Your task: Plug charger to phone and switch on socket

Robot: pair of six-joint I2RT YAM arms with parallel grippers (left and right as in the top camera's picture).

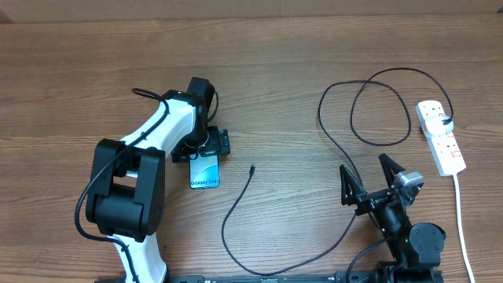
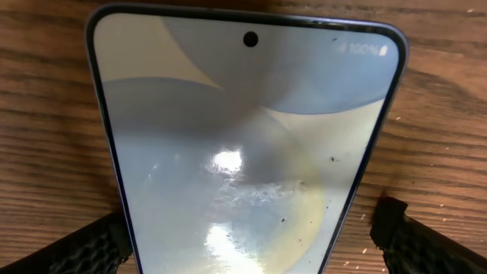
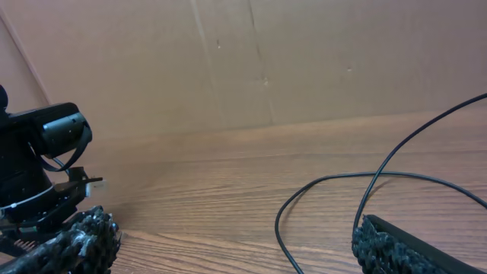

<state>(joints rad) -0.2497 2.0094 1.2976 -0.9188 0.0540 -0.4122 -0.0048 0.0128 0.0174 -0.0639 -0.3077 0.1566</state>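
Jaws apart, the left gripper (image 1: 207,154) straddles the phone (image 1: 205,173) lying screen-up on the surface (image 1: 94,63); the charger (image 1: 223,228) lies with its tip nearby, unplugged. The right gripper (image 1: 365,171), jaws also apart, sits near the socket (image 1: 440,135).

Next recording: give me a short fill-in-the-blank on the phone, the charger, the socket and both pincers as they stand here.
1. The left pincer stands ____, one finger on either side of the phone.
2. The charger lies unplugged, its free tip on the robot's ____ side of the phone.
3. The socket has a ____ body with red switches.
4. The right pincer is open and holds ____.

Missing words: open; right; white; nothing
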